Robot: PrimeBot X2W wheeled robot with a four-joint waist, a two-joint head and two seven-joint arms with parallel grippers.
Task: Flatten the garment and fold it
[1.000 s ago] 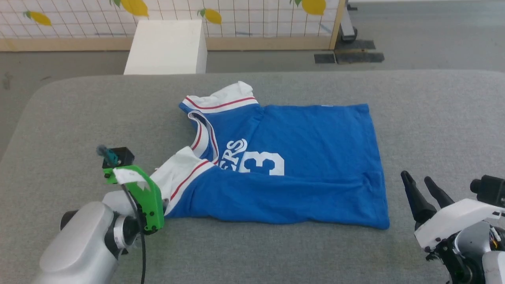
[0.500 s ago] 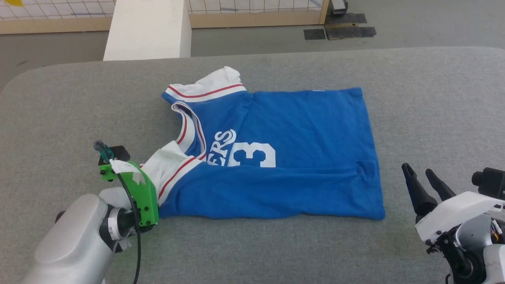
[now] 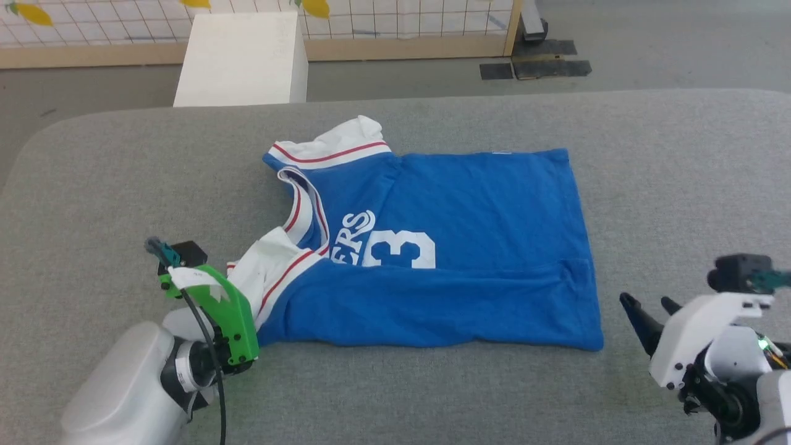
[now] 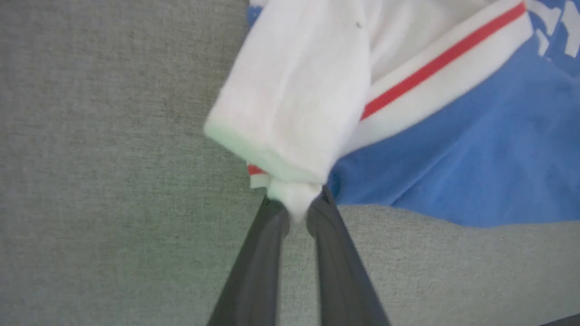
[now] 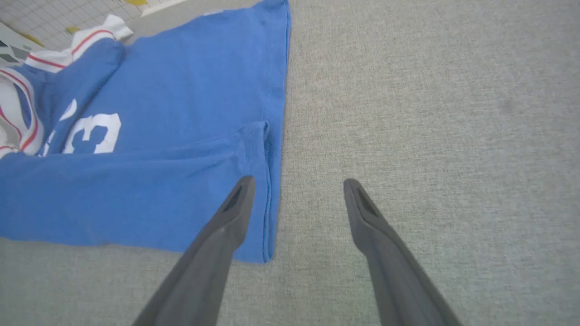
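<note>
We are seeing the blue garment [image 3: 469, 247] lying partly folded on the grey table [image 3: 680, 185]. Its near white sleeve [image 3: 267, 262] is sitting bunched up.

A grey cloth-covered table [image 3: 680, 185] spread under and far ahead of the left hand [image 4: 297, 209] and the right hand [image 3: 646, 303]. Past its far edge, well ahead of the left hand, a white box [image 3: 241, 59] stood on the grey floor [image 3: 667, 49]. Behind the box ran a gridded screen [image 3: 401, 18] printed with lemons [image 3: 316, 7], on a wood rail [image 3: 401, 47]. Well ahead of the right hand, dark mats [image 3: 534, 67] lay by a wood post [image 3: 512, 25].
</note>
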